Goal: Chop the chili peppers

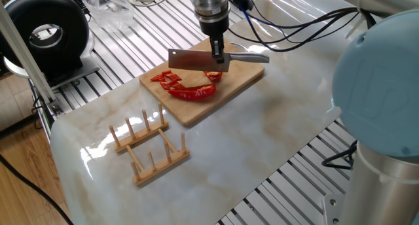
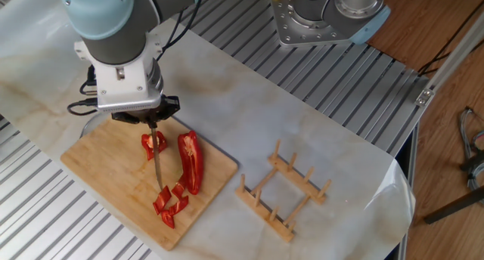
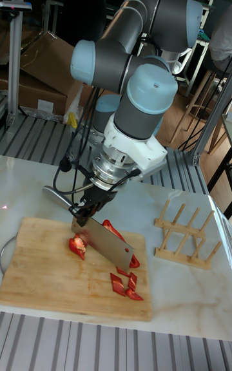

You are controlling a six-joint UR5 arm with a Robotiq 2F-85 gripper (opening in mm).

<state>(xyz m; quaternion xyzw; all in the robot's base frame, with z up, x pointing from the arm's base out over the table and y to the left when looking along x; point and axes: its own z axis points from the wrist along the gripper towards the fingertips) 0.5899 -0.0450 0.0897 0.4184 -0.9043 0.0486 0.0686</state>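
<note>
The chili peppers lie on a wooden cutting board [image 1: 229, 87] [image 2: 106, 177] [image 3: 45, 281]. They are a long curved half [image 1: 194, 91] [image 2: 190, 163], a short piece [image 2: 153, 143] [image 3: 78, 246] and a few small red bits [image 1: 166, 77] [image 2: 169, 202] [image 3: 124, 284]. My gripper [image 1: 217, 53] [image 2: 153, 122] [image 3: 86, 212] is shut on the blade of a cleaver [image 1: 190, 60] [image 3: 109, 246], near the handle. The blade hangs over the board between the short piece and the long half. Whether the edge touches the board cannot be told.
A wooden peg rack [image 1: 149, 146] [image 2: 281, 193] [image 3: 183, 237] stands on the marble sheet beside the board. A black round device [image 1: 47, 35] and cables sit at the back. The arm's base [image 2: 329, 14] is across the table.
</note>
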